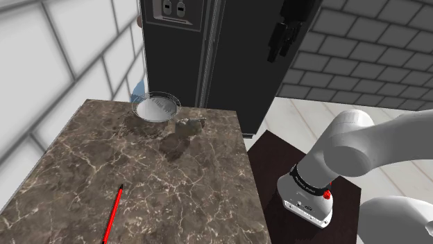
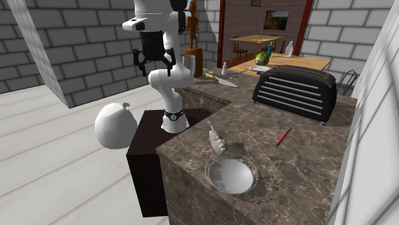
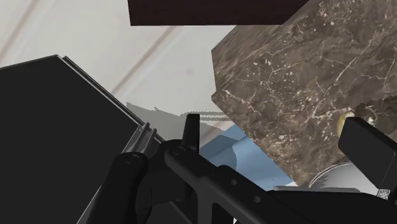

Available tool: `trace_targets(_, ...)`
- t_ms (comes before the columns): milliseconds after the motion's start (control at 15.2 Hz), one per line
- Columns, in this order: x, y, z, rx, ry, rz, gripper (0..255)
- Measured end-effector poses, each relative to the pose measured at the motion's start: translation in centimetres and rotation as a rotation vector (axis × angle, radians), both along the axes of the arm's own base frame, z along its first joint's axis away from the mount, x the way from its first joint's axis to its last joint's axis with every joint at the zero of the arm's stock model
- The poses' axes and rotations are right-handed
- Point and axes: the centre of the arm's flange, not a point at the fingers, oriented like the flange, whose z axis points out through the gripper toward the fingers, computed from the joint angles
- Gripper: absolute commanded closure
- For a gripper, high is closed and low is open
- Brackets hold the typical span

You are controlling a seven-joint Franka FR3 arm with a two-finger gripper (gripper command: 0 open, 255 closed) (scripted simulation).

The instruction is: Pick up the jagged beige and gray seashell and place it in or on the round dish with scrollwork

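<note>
A jagged beige-and-grey seashell (image 2: 217,140) lies on the dark marble surface (image 2: 300,163), just beside a round white dish (image 2: 231,176). Its long axis lines up with the dish, thinner end pointing away. The black claw (image 2: 153,64) hangs high, well apart, fingers spread, holding nothing. In the shoulder view the claw blends into a black refrigerator (image 1: 229,62), and the shell is a dim grey shape.

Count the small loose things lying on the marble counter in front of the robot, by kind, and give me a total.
seashell: 1
round dish: 1
red pencil: 1
knife: 1
small shaker: 1
Total: 5, all on the marble counter.
</note>
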Motion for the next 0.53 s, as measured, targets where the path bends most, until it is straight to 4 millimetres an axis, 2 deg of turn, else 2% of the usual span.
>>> trace_targets(132, 0.2, 0.3, -0.5, 0.002, 0.003, 0.002, 0)
trace_targets(264, 1.3, 1.6, -1.6, 0.008, 0.013, 0.009, 0)
trace_targets(528, 3.7, 5.0, -4.5, 0.024, 0.037, 0.026, 0)
